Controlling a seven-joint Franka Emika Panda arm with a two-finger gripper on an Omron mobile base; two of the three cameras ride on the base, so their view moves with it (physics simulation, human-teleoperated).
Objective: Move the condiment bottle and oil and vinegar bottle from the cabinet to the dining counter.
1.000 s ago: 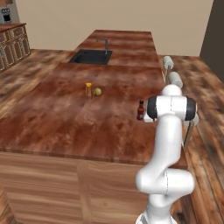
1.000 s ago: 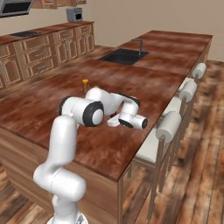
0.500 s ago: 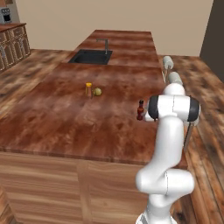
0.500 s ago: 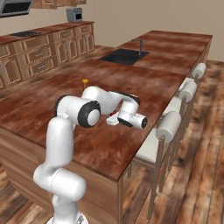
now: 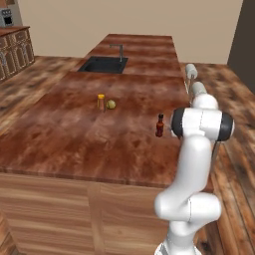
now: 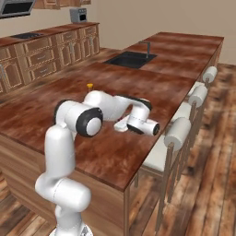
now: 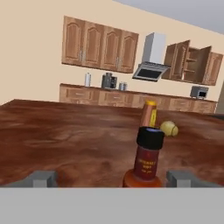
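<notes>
Left base view, slim dark red-brown condiment bottle (image 5: 160, 125) upright right of centre on glossy wood-grain dining counter (image 5: 74, 134), right base view, same reddish slab (image 6: 55, 99) mid-frame, hand view, black-capped labelled bottle lower centre, clear between widely spread gripper (image 7: 113, 178) tips, wooden cabinet (image 7: 191, 62) open upper right

The condiment bottle (image 7: 146, 168) has its base cut off by the hand view's lower band.
</notes>
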